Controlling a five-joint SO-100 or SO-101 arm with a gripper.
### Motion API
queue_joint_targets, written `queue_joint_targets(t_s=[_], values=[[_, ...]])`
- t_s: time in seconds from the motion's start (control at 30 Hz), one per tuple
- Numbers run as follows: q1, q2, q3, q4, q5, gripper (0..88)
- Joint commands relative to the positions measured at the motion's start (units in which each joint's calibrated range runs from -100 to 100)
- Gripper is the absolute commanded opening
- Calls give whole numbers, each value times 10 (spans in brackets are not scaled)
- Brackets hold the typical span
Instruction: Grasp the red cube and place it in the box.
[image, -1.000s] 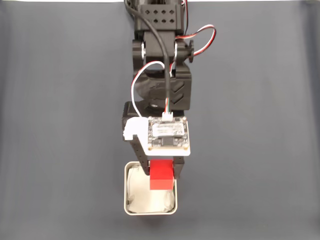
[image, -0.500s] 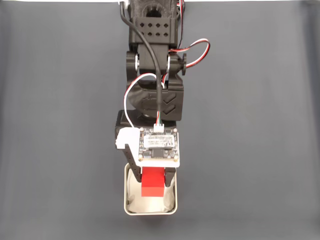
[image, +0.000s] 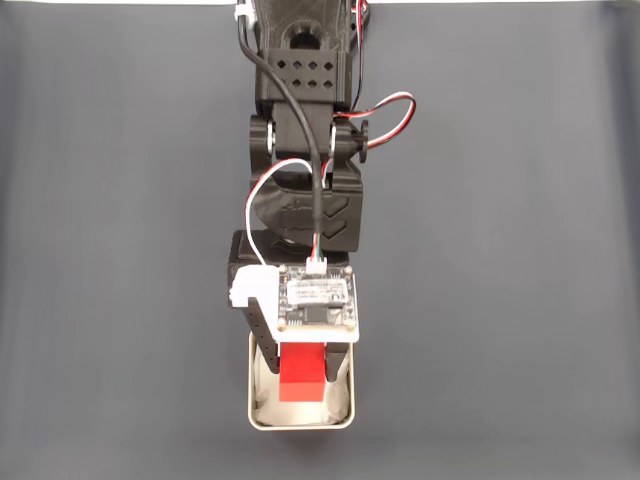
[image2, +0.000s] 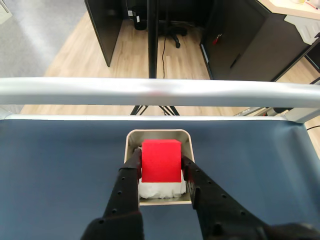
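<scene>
I see the claw (image2: 161, 167) clamped on the red cube (image2: 161, 160), its 2 fingers pressing the cube's sides directly above the box (image2: 131, 142) and inside the rim line in the wrist view. Dark surface (image: 500, 300) lies bare around the box; a metal rail (image2: 160, 92) borders its far edge.

Wood floor (image2: 75, 55), dark cabinets (image2: 107, 25) (office chair (image2: 172, 32)).

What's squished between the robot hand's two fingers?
The red cube. In the wrist view the hand grips it on both sides, right above the box with its white lining. Nothing else sits between the fingers.
</scene>
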Motion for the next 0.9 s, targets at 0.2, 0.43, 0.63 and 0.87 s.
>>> queue_joint_targets(t_s=[0.2,0.43,0.63,0.87], values=[[10,4,-21,-22,10,14],[9,5,-12,-26,11,14],[9,5,-12,-28,12,14],[8,5,-10,-28,12,15]])
